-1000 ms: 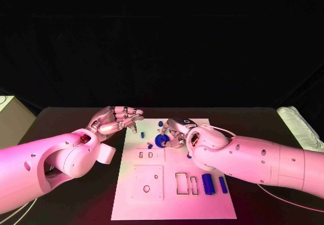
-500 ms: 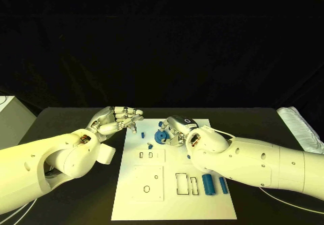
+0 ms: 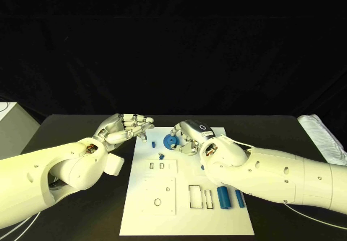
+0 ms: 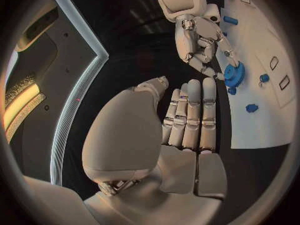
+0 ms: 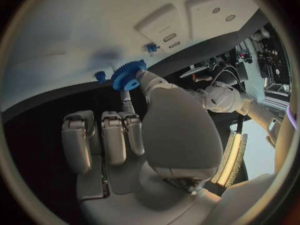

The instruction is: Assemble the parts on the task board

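The white task board (image 3: 184,211) lies in the middle of the table. My right hand (image 3: 191,134) holds a blue gear (image 3: 171,142) over the board's far end, pinched between thumb and a finger; the right wrist view shows the same gear (image 5: 128,75) at the fingertips, close to the board (image 5: 69,30). My left hand (image 3: 127,128) hovers off the board's far left corner, fingers nearly straight, holding nothing. Two small blue pegs (image 3: 152,144) (image 3: 160,156) stand near the gear. Two blue cylinders (image 3: 222,197) (image 3: 239,198) lie at the board's near right.
Rectangular slots (image 3: 194,196) and a raised square plate with a hole (image 3: 158,202) take up the board's near half. A pale bundle (image 3: 322,135) lies at the table's right edge. A white box (image 3: 11,125) stands off the left side.
My right hand has carried the gear a little upward and toward the board's far end. The left hand has barely moved.
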